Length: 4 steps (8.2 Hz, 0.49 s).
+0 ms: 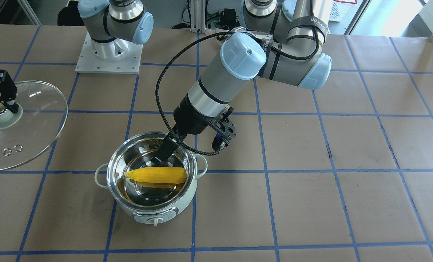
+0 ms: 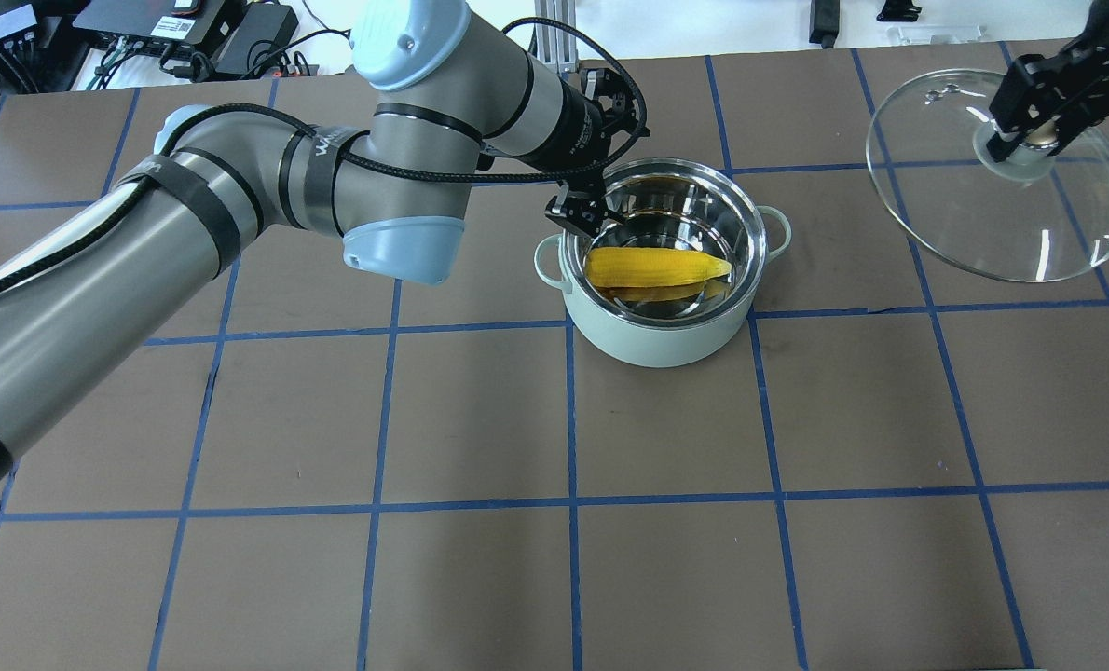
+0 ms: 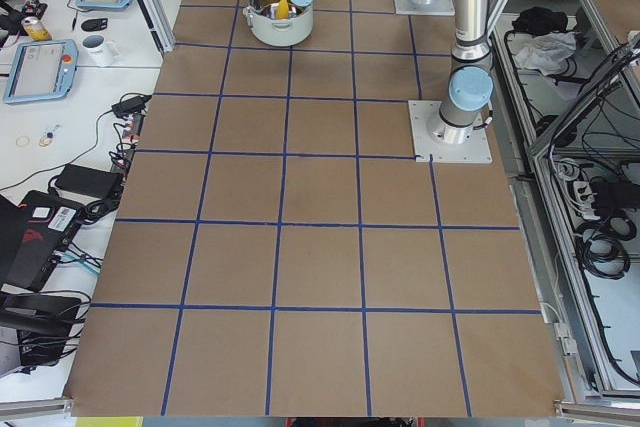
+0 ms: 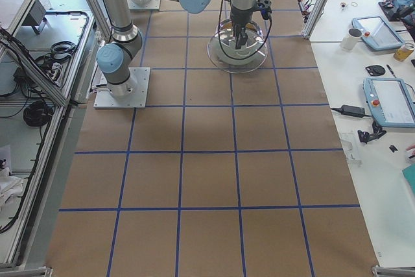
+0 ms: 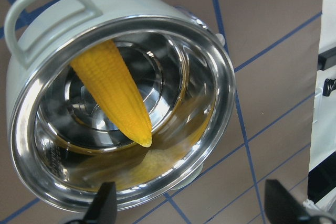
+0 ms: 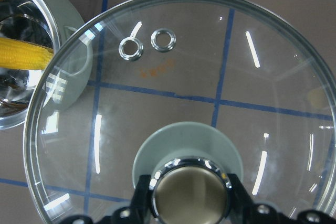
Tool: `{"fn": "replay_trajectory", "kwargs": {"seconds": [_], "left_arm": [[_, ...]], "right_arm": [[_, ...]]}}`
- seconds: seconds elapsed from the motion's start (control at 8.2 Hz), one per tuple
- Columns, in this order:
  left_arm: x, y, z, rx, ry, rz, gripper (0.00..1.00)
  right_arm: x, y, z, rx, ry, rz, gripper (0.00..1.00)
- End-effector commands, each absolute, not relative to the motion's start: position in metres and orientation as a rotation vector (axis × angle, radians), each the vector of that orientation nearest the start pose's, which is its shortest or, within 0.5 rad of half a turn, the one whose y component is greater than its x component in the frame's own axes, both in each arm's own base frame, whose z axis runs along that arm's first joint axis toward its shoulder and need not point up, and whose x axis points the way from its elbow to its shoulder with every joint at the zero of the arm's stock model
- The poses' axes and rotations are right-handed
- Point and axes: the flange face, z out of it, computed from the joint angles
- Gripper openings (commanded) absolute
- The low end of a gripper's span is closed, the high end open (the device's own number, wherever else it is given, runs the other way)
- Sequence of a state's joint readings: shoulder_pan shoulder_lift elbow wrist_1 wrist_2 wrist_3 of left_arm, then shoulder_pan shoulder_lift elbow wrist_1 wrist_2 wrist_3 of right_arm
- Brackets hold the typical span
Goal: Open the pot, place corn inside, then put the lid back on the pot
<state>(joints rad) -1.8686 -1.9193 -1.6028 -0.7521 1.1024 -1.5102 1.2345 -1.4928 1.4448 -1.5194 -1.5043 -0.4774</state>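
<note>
The mint-green pot (image 1: 149, 210) stands open on the table, also in the overhead view (image 2: 648, 340). The yellow corn (image 1: 156, 175) lies inside it on the steel bottom (image 2: 652, 267) (image 5: 113, 93). My left gripper (image 1: 165, 151) is open and empty at the pot's rim on the robot's side (image 2: 578, 214), with its fingertips apart in the wrist view (image 5: 191, 208). My right gripper (image 2: 1030, 130) is shut on the knob of the glass lid (image 2: 983, 224) and holds it well to the pot's right (image 1: 34, 123) (image 6: 210, 77).
The right arm's base plate (image 1: 109, 54) is bolted at the table's back. The brown table has a blue tape grid. A side bench with tablets and a mug (image 4: 353, 37) runs along the operators' side.
</note>
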Motion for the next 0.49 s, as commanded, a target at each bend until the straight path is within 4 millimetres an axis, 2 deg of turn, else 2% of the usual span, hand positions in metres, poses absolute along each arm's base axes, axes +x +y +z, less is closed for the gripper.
{"fn": "replay_trajectory", "kwargs": {"seconds": [0.0,0.24,0.37], "left_arm": [[-0.301,-0.579,0.394,1.030,-2.279,0.050,1.00],[-0.260,-0.588,0.396,0.835,-2.430,0.107,1.00],[-0.234,-0.588,0.395,0.781,-2.552,0.140,1.00]], "right_arm": [[0.017,-0.566,0.491,-0.112,3.074,-0.043,0.05],[0.052,-0.574,0.481,0.003,3.083,-0.042,0.05],[0.078,-0.579,0.474,0.043,3.082,-0.053,0.05]]}}
